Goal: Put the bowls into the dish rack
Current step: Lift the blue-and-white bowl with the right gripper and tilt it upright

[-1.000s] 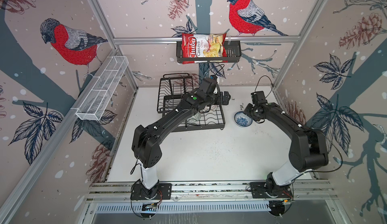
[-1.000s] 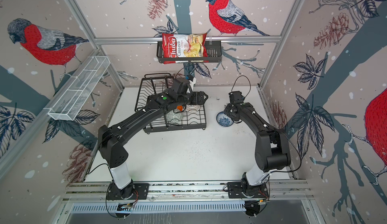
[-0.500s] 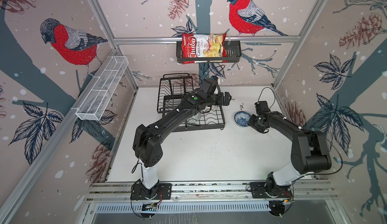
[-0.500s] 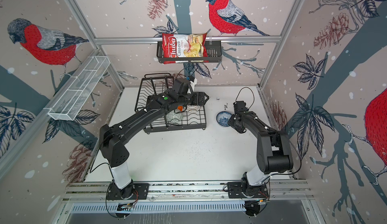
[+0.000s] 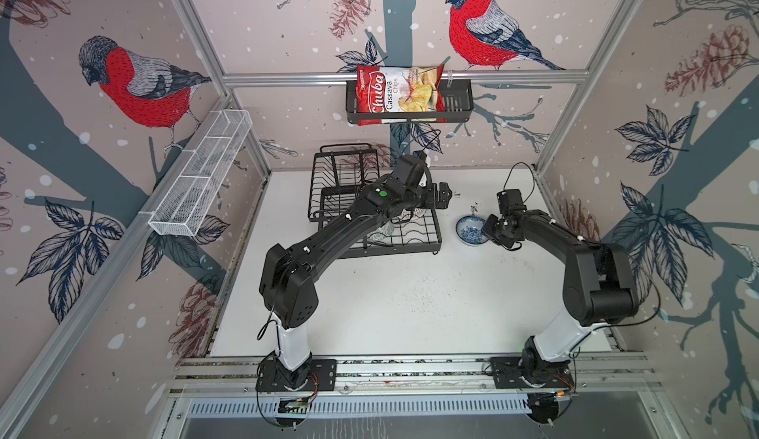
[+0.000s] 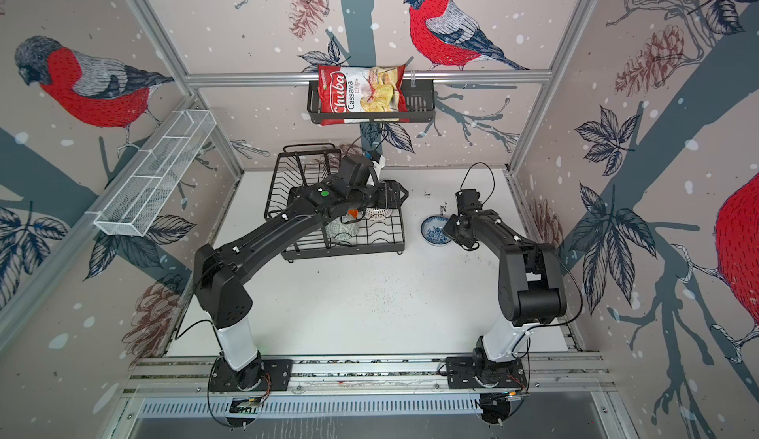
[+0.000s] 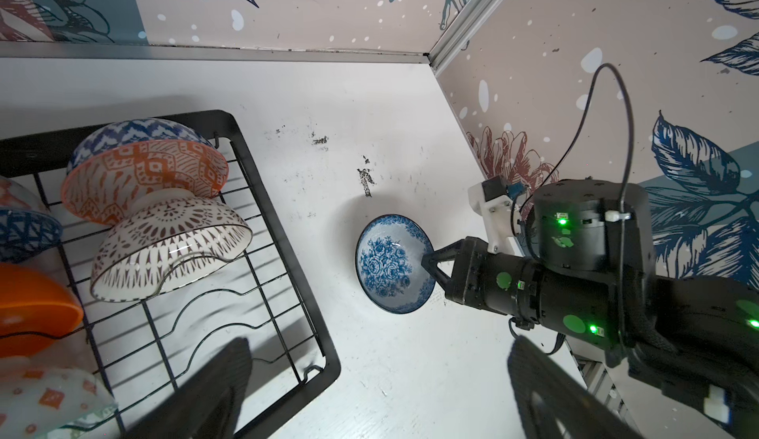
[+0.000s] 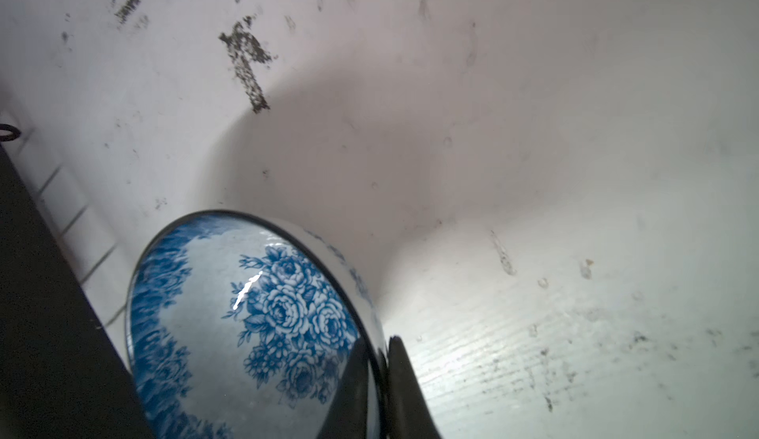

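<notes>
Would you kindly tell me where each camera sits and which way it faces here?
Top views: high at the front, looking down and back over the table, dish rack and both whole arms.
Left wrist: on the left arm above the rack, looking down past its open left hand at the flowered bowl and right arm.
Right wrist: low behind the right hand, looking along it, shut on the bowl's rim.
Shared: both wrist views show that bowl in the right hand.
</notes>
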